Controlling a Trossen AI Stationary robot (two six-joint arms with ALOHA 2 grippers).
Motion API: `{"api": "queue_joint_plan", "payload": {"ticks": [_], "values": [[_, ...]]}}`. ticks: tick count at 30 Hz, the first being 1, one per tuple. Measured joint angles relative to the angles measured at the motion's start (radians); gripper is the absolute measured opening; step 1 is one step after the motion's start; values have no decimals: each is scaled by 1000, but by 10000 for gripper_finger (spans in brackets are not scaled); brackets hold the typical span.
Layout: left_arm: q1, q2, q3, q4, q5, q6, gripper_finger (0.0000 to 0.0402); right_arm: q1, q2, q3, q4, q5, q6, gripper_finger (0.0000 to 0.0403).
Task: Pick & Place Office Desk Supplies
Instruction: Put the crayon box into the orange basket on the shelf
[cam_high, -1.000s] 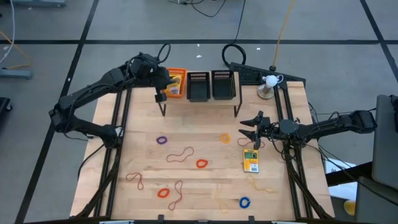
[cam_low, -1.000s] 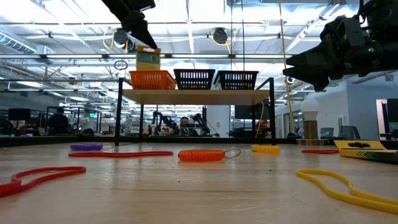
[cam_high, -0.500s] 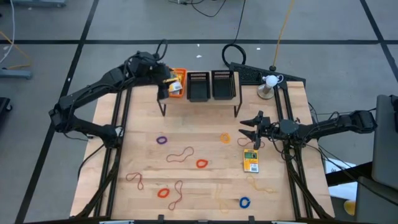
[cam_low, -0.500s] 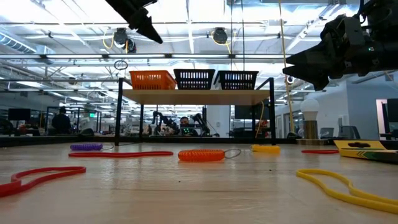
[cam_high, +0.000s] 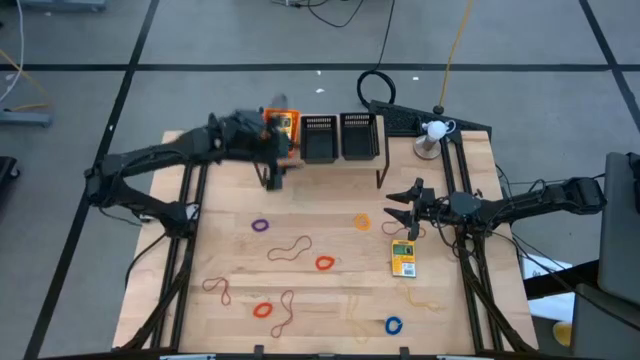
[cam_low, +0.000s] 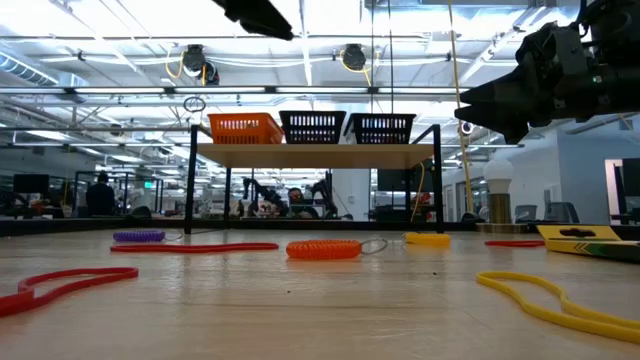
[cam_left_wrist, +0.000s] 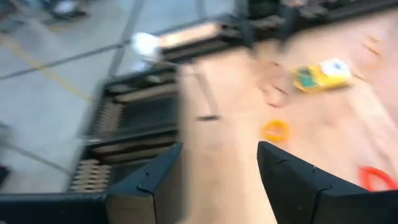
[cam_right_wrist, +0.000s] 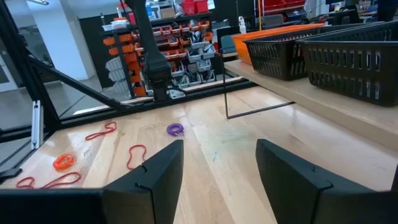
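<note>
The pale wood desk (cam_high: 330, 290) sits on a grey floor in a big, bright workshop, with rubber bands scattered across it: a purple ring (cam_high: 261, 225), an orange ring (cam_high: 324, 263), a blue ring (cam_high: 393, 325) and a thin brown loop (cam_high: 289, 248). A yellow-and-green card box (cam_high: 403, 259) lies flat just in front of the right end effector (cam_high: 401, 212), which hangs open and empty, and another box (cam_high: 281, 123) seems to lie in the orange bin (cam_high: 285, 113) on the raised shelf. The left end effector (cam_high: 275, 168) hangs beside that bin, open and holding nothing.
</note>
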Motion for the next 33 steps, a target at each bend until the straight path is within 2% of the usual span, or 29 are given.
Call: {"api": "queue_joint_plan", "payload": {"ticks": [2, 5, 8, 10, 12, 16, 21, 24, 28, 33], "values": [[-80, 43, 0, 2, -36, -5, 192, 0, 0, 0, -11, -4, -12, 192], [-182, 109, 0, 4, -147, 15, 187, 2, 0, 8, -54, -28, -17, 192], [-249, 164, 0, 4, -279, 48, 184, 18, 0, 64, -201, -25, 2, 192], [-271, 187, 0, 13, -323, 57, 184, 33, 3, 126, -375, -21, 4, 192], [-279, 199, 0, 17, -324, 51, 184, 53, 2, 238, -511, 10, 6, 192], [-267, 204, -1, 18, -300, 26, 184, 98, 30, 459, -913, 83, 46, 192], [-245, 202, 0, 8, -279, -2, 184, 157, 109, 672, -1229, 81, 176, 192], [-237, 202, 0, -14, -277, -8, 184, 186, 175, 698, -1285, 70, 220, 192], [-232, 202, -1, -35, -275, -15, 184, 195, 280, 701, -1312, -47, 296, 192], [-232, 202, -1, -36, -273, -28, 184, 203, 404, 700, -1332, -122, 322, 192]]}}
